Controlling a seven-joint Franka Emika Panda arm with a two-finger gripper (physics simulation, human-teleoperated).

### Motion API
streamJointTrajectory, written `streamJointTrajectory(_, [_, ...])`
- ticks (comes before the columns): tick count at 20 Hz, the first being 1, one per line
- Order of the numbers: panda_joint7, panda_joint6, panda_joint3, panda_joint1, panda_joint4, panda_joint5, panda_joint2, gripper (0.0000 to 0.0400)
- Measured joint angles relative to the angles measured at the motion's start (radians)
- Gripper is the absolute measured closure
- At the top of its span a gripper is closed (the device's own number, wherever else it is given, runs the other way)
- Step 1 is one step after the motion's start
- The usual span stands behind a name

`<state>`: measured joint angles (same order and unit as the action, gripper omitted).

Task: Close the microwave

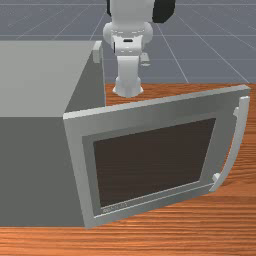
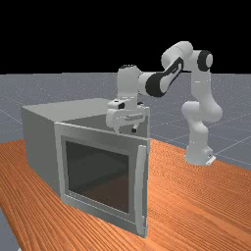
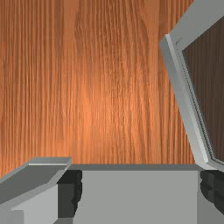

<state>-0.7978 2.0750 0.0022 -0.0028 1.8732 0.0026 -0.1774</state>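
In the far view my gripper (image 2: 125, 130) hangs by the microwave's front, near the upper edge of the door (image 2: 98, 171). In the wrist view the gripper's two dark fingertips (image 3: 141, 192) stand wide apart, with a grey surface of the microwave (image 3: 140, 197) below and between them. The door (image 3: 186, 100) slants away beside one finger. The front view has the grey microwave (image 1: 30, 170) at the left; its door (image 1: 155, 165) stands swung out wide toward the right, with the curved handle (image 1: 237, 145) at the free edge.
Wooden table (image 1: 175, 240) surrounds the microwave. A narrow grey panel (image 1: 97, 52) juts from the microwave's far side in the front view. Behind the door rises the arm's base (image 1: 128, 85). The far view has that base (image 2: 198, 152) at the right.
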Motion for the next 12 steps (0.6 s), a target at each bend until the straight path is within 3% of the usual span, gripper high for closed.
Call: streamJointTrajectory(12, [0.002,-0.109,0.003,0.0,-0.081,0.012,0.028,0.0])
